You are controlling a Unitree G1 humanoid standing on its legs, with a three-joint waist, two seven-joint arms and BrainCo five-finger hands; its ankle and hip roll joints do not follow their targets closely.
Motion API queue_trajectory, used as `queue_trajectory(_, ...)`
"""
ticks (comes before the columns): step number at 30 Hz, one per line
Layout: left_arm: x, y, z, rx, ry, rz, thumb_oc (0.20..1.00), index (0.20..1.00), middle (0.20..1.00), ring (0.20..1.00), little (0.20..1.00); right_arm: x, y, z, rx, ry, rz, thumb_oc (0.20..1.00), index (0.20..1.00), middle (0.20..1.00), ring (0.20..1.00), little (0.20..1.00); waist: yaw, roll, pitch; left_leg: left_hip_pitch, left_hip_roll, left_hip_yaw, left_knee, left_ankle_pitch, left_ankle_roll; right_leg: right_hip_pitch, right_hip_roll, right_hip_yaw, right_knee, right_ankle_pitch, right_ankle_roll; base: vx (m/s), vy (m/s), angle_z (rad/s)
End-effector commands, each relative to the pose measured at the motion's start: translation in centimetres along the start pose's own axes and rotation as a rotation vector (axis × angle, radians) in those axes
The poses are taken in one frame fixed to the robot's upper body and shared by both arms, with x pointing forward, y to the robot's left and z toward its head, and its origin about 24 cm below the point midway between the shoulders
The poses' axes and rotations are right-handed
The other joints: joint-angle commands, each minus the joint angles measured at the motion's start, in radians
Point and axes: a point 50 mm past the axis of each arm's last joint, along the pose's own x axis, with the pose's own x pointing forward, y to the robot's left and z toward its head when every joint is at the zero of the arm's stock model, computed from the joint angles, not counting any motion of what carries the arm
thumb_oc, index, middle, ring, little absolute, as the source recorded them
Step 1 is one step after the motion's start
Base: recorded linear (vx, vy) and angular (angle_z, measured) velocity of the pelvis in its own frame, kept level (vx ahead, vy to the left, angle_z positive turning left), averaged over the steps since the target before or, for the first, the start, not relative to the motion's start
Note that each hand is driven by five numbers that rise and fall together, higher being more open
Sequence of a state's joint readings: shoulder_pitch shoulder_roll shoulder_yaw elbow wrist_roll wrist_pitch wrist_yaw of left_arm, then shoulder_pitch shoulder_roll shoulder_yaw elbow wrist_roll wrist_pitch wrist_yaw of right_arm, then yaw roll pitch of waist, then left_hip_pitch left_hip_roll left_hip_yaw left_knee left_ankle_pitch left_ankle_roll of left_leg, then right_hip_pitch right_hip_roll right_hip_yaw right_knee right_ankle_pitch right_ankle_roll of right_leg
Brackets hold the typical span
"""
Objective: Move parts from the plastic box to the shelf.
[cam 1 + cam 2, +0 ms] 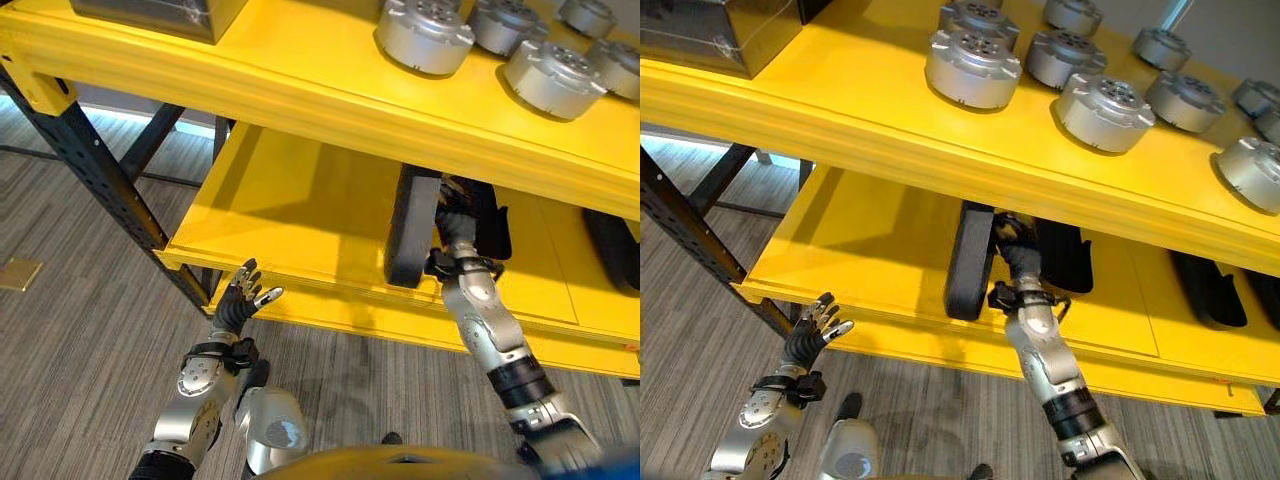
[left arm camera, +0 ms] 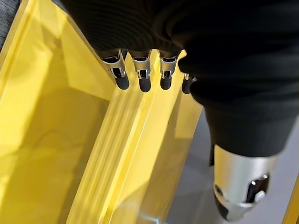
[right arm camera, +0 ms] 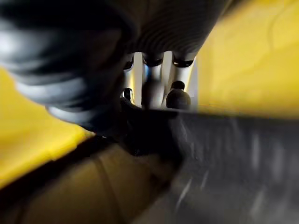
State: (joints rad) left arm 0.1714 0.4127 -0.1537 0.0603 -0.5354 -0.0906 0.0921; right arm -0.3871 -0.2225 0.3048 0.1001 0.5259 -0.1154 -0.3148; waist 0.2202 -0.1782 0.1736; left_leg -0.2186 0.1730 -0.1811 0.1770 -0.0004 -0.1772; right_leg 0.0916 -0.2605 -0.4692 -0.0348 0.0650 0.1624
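Nearest, the left hand [image 1: 240, 296] hovers open, fingers spread, in front of the yellow shelf's [image 1: 290, 200] lower edge. Farther in, the right hand [image 1: 1015, 245] reaches under the upper board beside a black part [image 1: 968, 262] on the lower level, its long axis running front to back; whether the hand grips it cannot be told. Round silver parts [image 1: 973, 66] sit on top.

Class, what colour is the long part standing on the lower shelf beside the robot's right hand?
Black. The long part shows best in the right eye view, against the yellow lower shelf.
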Motion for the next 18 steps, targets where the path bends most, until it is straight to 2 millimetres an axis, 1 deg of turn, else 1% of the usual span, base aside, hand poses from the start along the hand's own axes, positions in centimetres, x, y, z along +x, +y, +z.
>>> queue_trajectory(1, 0.0, -1.4, 1.9, -0.007, -0.086, -0.068, 1.0, 1.0, 1.0, 1.0, 1.0, 3.1, 3.1, 5.7, 0.082, -0.241, 0.059, 0.2, 0.2, 0.2, 0.2, 0.2, 0.042, 0.034, 0.007, 0.112, -0.062, 0.081, -0.139, 0.009, 0.125, -0.025, -0.043, 0.023, 0.137, -0.033, 0.022, -0.1, -0.013, 0.14)
queue_trajectory(2, 0.2, -1.6, 2.0, -0.008, -0.086, -0.076, 1.0, 1.0, 1.0, 1.0, 1.0, 3.9, 3.5, 6.0, 0.08, -0.244, 0.048, 0.2, 0.2, 0.2, 0.2, 0.2, 0.054, 0.036, 0.026, 0.095, -0.064, 0.074, -0.129, 0.01, 0.126, -0.033, -0.046, 0.019, 0.144, -0.035, 0.021, -0.09, -0.009, 0.17)
queue_trajectory(3, 0.3, -1.7, 2.1, -0.009, -0.09, -0.08, 1.0, 1.0, 1.0, 1.0, 1.0, 4.2, 3.8, 6.2, 0.072, -0.248, 0.045, 0.2, 0.2, 0.2, 0.2, 0.2, 0.058, 0.038, 0.036, 0.089, -0.067, 0.071, -0.125, 0.01, 0.127, -0.037, -0.047, 0.018, 0.147, -0.036, 0.02, -0.07, -0.007, 0.14)
queue_trajectory(4, 0.3, -1.7, 2.1, -0.009, -0.09, -0.08, 1.0, 1.0, 1.0, 1.0, 1.0, 4.3, 3.8, 6.2, 0.072, -0.248, 0.045, 0.2, 0.2, 0.2, 0.2, 0.2, 0.058, 0.037, 0.036, 0.089, -0.067, 0.071, -0.125, 0.009, 0.127, -0.037, -0.047, 0.018, 0.147, -0.036, 0.02, -0.06, 0.011, 0.09)
queue_trajectory(5, 0.4, -1.9, 2.3, -0.012, -0.098, -0.087, 1.0, 1.0, 1.0, 1.0, 1.0, 5.0, 4.0, 6.6, 0.049, -0.25, 0.027, 0.2, 0.2, 0.2, 0.2, 0.2, 0.066, 0.044, 0.056, 0.076, -0.071, 0.067, -0.117, 0.011, 0.129, -0.044, -0.05, 0.014, 0.151, -0.036, 0.018, -0.07, 0.013, 0.06)
queue_trajectory(7, 0.5, -2.0, 2.4, -0.013, -0.102, -0.094, 1.0, 1.0, 1.0, 1.0, 1.0, 5.4, 4.0, 6.8, 0.041, -0.253, 0.015, 0.2, 0.2, 0.2, 0.2, 0.2, 0.069, 0.047, 0.066, 0.07, -0.073, 0.065, -0.113, 0.011, 0.129, -0.049, -0.052, 0.012, 0.154, -0.035, 0.018, -0.06, 0.015, 0.05)
queue_trajectory(8, 0.7, -2.3, 2.7, -0.011, -0.112, -0.103, 1.0, 1.0, 1.0, 1.0, 1.0, 6.1, 4.0, 7.3, 0.015, -0.259, -0.009, 0.2, 0.2, 0.2, 0.2, 0.2, 0.075, 0.056, 0.085, 0.056, -0.077, 0.061, -0.106, 0.013, 0.131, -0.058, -0.055, 0.01, 0.157, -0.034, 0.018, -0.08, 0.02, 0.09)
queue_trajectory(12, 1.0, -2.5, 3.0, -0.014, -0.126, -0.113, 1.0, 1.0, 1.0, 1.0, 1.0, 7.0, 4.2, 8.2, -0.008, -0.28, -0.026, 0.2, 0.2, 0.2, 0.2, 0.2, 0.084, 0.071, 0.121, 0.038, -0.079, 0.058, -0.085, 0.007, 0.132, -0.072, -0.059, 0.009, 0.174, -0.037, 0.016, -0.05, 0.014, 0.07)
queue_trajectory(15, 1.2, -2.8, 3.2, -0.021, -0.133, -0.12, 1.0, 1.0, 1.0, 1.0, 1.0, 7.8, 3.9, 8.9, -0.04, -0.291, -0.065, 0.2, 0.2, 0.2, 0.2, 0.2, 0.09, 0.083, 0.145, 0.012, -0.086, 0.051, -0.068, 0.008, 0.132, -0.084, -0.063, 0.005, 0.179, -0.034, 0.015, -0.05, 0.023, 0.04)
queue_trajectory(16, 1.4, -3.0, 3.3, -0.028, -0.137, -0.126, 1.0, 1.0, 1.0, 1.0, 1.0, 8.4, 3.6, 9.3, -0.045, -0.293, -0.097, 0.2, 0.2, 0.2, 0.2, 0.2, 0.092, 0.091, 0.159, -0.004, -0.09, 0.047, -0.06, 0.009, 0.134, -0.094, -0.066, 0.001, 0.182, -0.032, 0.015, -0.05, 0.03, 0.1)
queue_trajectory(18, 1.5, -3.2, 3.4, -0.033, -0.143, -0.13, 1.0, 1.0, 1.0, 1.0, 1.0, 9.0, 3.3, 9.8, -0.059, -0.297, -0.137, 0.2, 0.2, 0.2, 0.2, 0.2, 0.095, 0.096, 0.168, -0.016, -0.092, 0.043, -0.054, 0.01, 0.134, -0.101, -0.066, -0.002, 0.182, -0.03, 0.014, -0.03, 0.018, 0.07)
